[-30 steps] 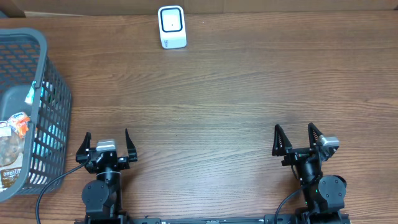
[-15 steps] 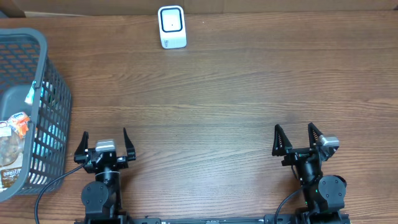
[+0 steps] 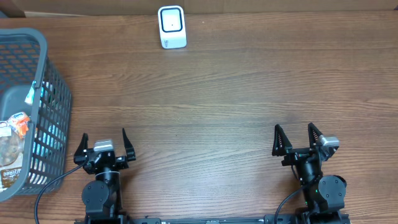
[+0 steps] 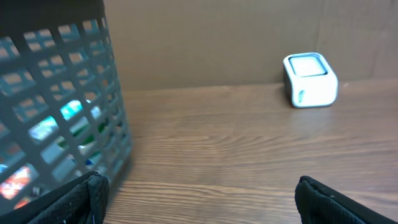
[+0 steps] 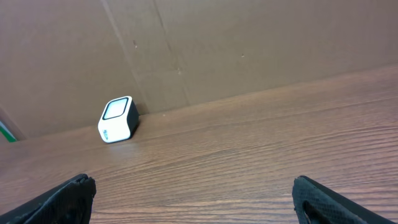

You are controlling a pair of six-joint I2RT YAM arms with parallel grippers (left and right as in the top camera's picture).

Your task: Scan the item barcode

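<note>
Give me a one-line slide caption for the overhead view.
Left gripper and right gripper sit open at the near edge; white scanner stands at the far side, item basket at the left.

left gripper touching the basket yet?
Apart. The overhead view shows a strip of bare wood between the open left gripper and the basket wall.

Left hand (image 3: 104, 137) parked low, jaws spread wide, gripping nothing. Right hand (image 3: 294, 128) same pose, jaws wide apart. Both point forward.
</note>
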